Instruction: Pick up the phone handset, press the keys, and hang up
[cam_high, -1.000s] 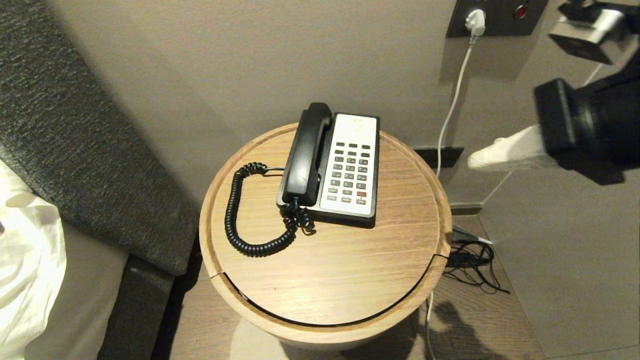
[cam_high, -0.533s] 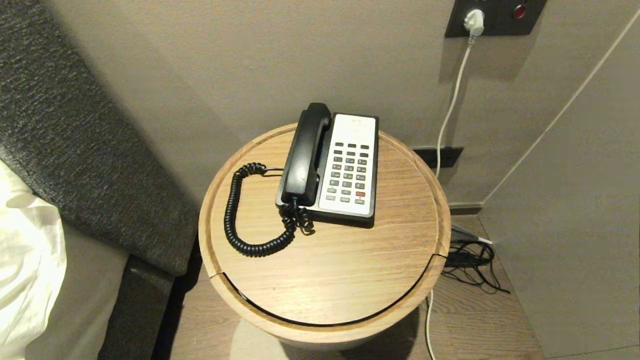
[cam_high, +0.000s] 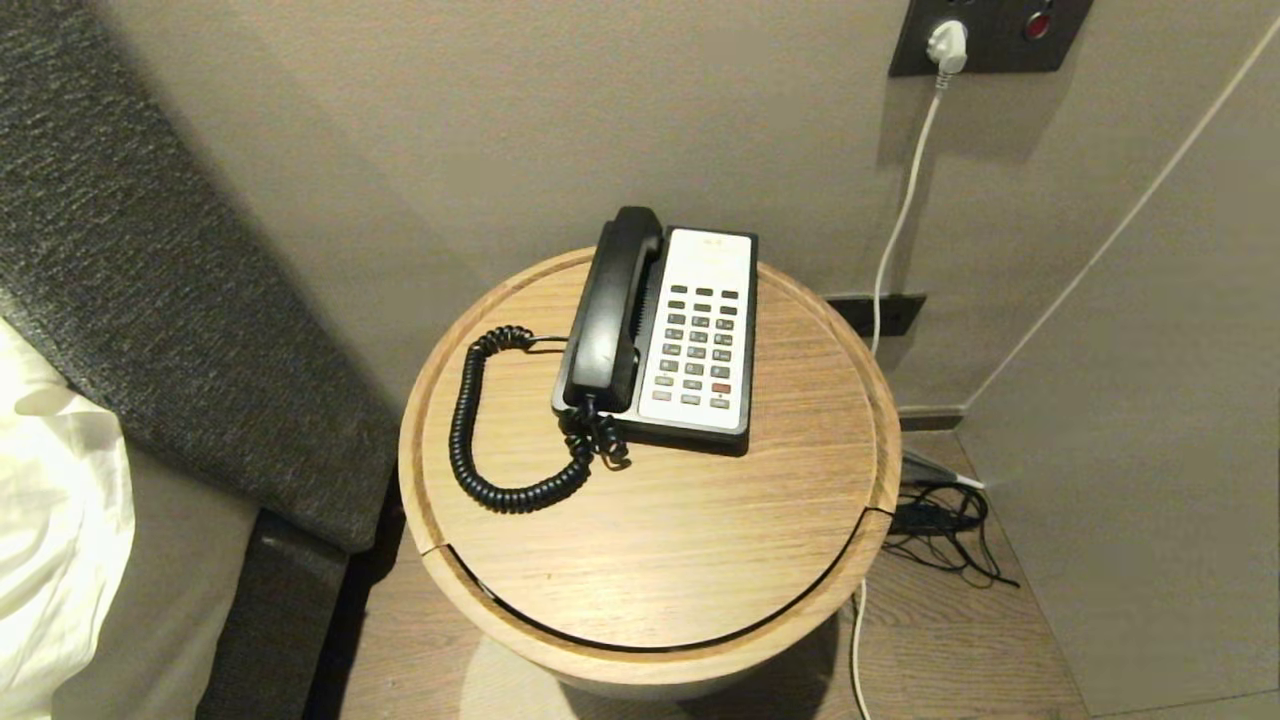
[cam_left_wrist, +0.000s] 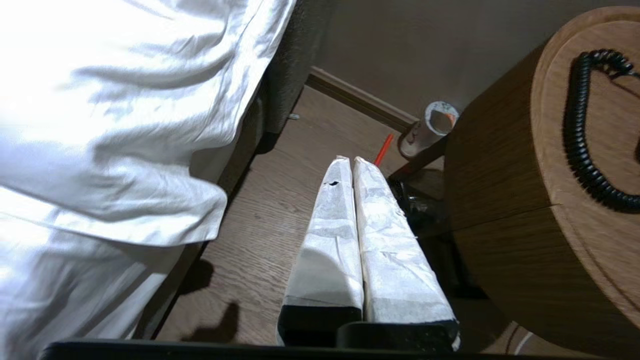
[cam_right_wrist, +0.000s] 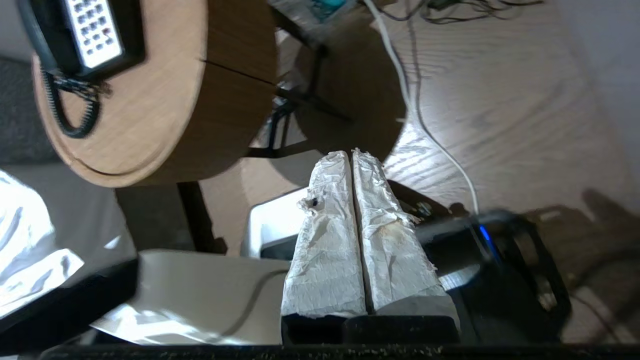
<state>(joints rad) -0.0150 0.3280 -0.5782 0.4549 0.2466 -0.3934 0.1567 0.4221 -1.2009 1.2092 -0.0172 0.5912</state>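
Left end effector (cam_left_wrist: 352, 162): closed tight, holding nothing, low over the floor beside the bed. Right end effector (cam_right_wrist: 352, 155): likewise closed and empty, low beside the surface (cam_high: 650, 540); a second ago it hung at the head view's right edge, now gone from it. Phone handset (cam_high: 607, 315): seated in its cradle on the surface, keys (cam_high: 697, 345) alongside, nothing touching them. Judgement: both arms retired, task appears finished.
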